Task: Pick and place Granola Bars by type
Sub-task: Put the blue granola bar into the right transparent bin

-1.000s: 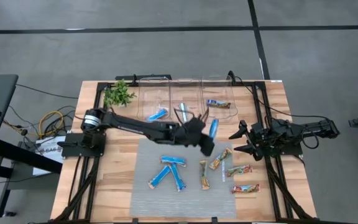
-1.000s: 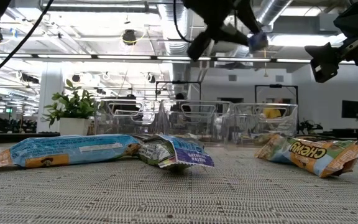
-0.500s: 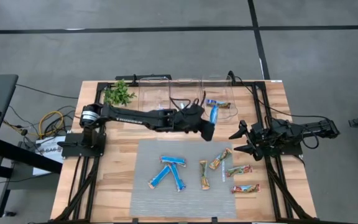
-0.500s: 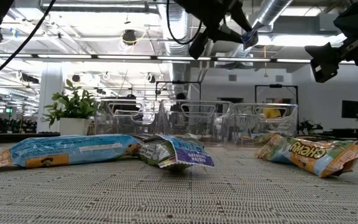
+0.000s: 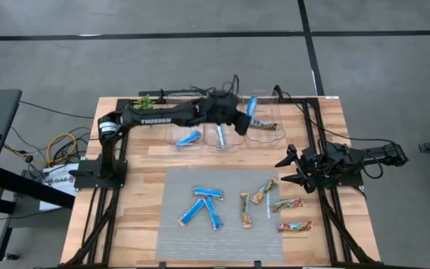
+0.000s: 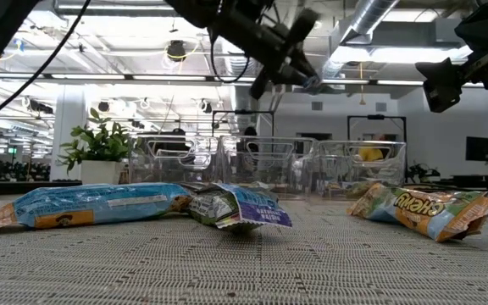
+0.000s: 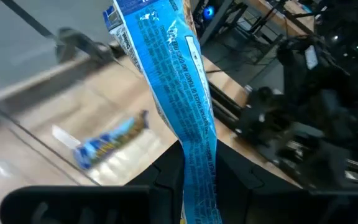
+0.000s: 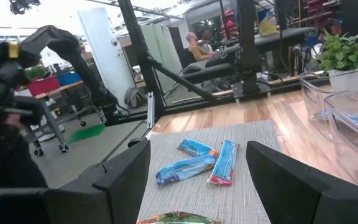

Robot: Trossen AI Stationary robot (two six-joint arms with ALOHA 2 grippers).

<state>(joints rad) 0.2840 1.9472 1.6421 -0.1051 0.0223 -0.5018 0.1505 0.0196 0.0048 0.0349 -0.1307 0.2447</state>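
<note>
My left gripper (image 5: 239, 119) is raised over the three clear bins (image 5: 200, 96) at the table's far edge, shut on a bright blue granola bar (image 5: 251, 107). That bar is roughly over the wall between the middle and right bins. One blue bar lies in the left bin (image 5: 189, 137), another in the middle bin (image 5: 220, 134), and a tan bar in the right bin (image 5: 263, 125). Three blue bars (image 5: 207, 193) and several tan bars (image 5: 263, 191) lie flat on the grey mat. My right gripper (image 5: 290, 168) waits open at the mat's right edge. My left gripper pinches the blue bar between its two fingers (image 7: 166, 180) at one end of the wrapper (image 7: 197, 163). The rest of the bar (image 7: 166, 56) sticks out forward past the fingertips, lengthwise along them. It is lifted clear, high above the bins.
A small green plant (image 5: 146, 101) stands at the far left corner, partly behind my left arm. The grey mat (image 5: 172, 239) covers the table's near middle. Black frame rails (image 5: 327, 217) run along both sides. Bare wood lies left and right of the mat.
My left gripper has carried the blue bar from above the mat's far edge toward the table's far edge, ending over the bins, and has turned as it went. It stays shut on the bar. My right arm has kept still.
</note>
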